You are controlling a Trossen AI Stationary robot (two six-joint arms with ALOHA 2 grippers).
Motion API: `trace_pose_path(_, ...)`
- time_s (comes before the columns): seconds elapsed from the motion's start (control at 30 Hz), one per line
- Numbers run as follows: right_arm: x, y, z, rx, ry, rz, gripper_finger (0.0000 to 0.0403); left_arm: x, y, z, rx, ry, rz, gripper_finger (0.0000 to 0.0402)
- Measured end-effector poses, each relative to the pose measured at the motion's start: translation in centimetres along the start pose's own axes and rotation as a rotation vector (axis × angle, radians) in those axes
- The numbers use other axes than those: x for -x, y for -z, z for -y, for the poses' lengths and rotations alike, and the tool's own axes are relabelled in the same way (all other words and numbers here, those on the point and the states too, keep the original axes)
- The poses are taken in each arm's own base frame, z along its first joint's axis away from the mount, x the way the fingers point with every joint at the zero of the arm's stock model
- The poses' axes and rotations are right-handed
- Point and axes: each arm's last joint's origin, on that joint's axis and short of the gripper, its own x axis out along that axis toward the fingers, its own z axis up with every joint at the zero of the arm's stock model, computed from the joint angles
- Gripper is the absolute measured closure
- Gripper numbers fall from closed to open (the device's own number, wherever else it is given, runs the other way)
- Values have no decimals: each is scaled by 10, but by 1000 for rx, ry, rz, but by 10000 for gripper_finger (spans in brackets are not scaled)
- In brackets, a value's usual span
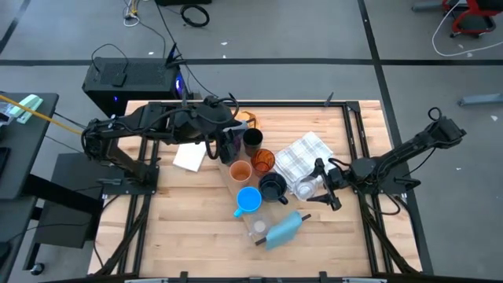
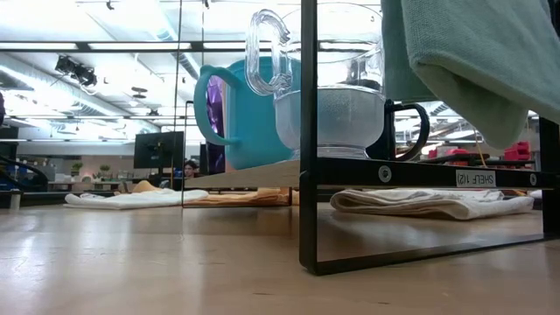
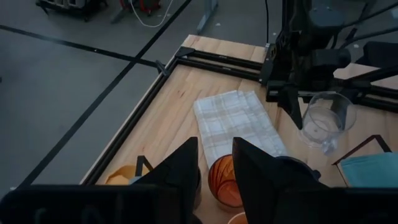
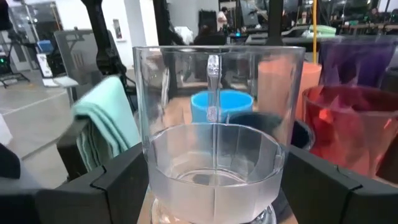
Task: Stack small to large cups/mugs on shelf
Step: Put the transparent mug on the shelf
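Note:
The shelf (image 1: 254, 215), a pale plank, runs from the table's middle toward its near edge. It carries an orange cup (image 1: 240, 170), a bright blue mug (image 1: 248, 199) and a clear glass (image 1: 258, 228). On it also stand a black cup (image 1: 251, 141), a red-orange cup (image 1: 263, 161) and a dark navy mug (image 1: 273, 187). My right gripper (image 1: 316, 187) is shut on a clear glass mug (image 1: 306, 187) at the near edge of the checked cloth (image 1: 302, 156). My left gripper (image 3: 216, 163) hangs open high over the purple tumbler (image 4: 367, 62), with nothing between its fingers. My right gripper has the clear glass mug's lower wall (image 4: 155, 186) between its two fingers (image 4: 115, 183), one on each side. The fingers come in level from the table's right side. The mug stands upright with its handle (image 4: 212, 87) on the far side from the gripper. Its base is clear of the table.
A teal towel (image 1: 284, 228) hangs over the shelf's near end. A white folded cloth (image 1: 189, 157) lies left of the cups. Black frame rails (image 1: 354, 134) edge the table. Bare wood lies along the near edge.

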Motion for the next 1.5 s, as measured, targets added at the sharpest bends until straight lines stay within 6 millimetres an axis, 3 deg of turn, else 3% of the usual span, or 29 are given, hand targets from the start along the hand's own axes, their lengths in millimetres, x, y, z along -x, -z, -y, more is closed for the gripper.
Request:
trace_pose_path(0.43, -8, 16, -1, -17, -3, -97, 84, 0, -3, 0, -25, 3, 31, 294)
trace_pose_path(1.5, -35, 31, -9, -44, -49, -94, 84, 0, -3, 0, -58, 2, 31, 294)
